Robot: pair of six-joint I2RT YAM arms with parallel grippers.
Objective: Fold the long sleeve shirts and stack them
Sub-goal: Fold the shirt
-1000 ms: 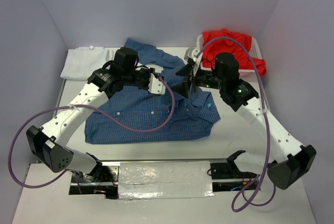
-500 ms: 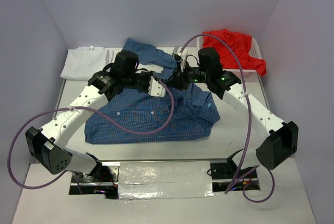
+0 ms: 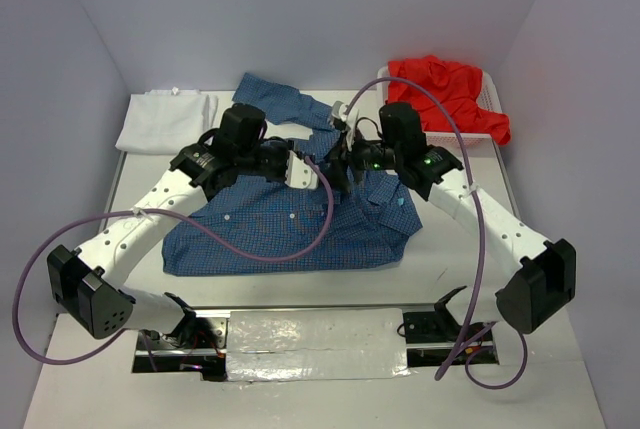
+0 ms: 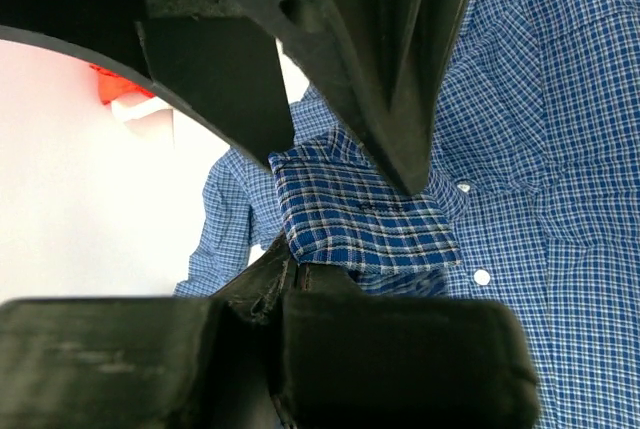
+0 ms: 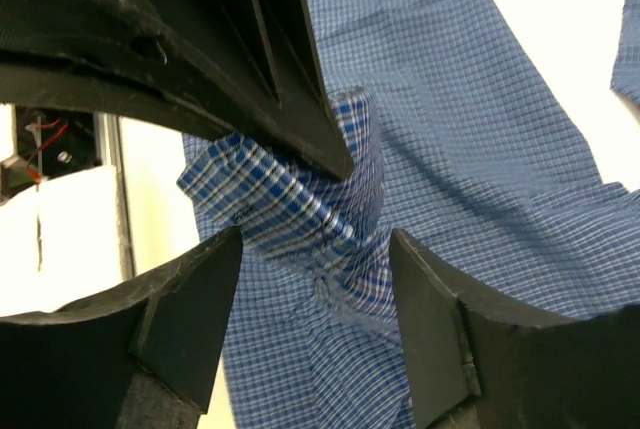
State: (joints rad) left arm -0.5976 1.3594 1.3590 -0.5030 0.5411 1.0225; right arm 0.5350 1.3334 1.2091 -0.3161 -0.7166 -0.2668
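Moved: right hand [image 3: 343,152] dips a little beside left hand [image 3: 322,165] at the blue checked shirt [image 3: 290,219] | Grip: left pinches a raised collar-end fold, right still closing on one | Shirt: spread mid-counter [image 3: 455,259] | Risk: thin pinch may slip, or uneven pulling may bunch cloth

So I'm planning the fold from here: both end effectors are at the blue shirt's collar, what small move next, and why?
Probably close the right end effector on the raised collar fold first. The left end effector appears to pinch, and the right end effector to be closing on, a fold of the blue checked shirt, which lies rumpled on the table, one sleeve trailing behind. Then a small raise should let it hang straight.
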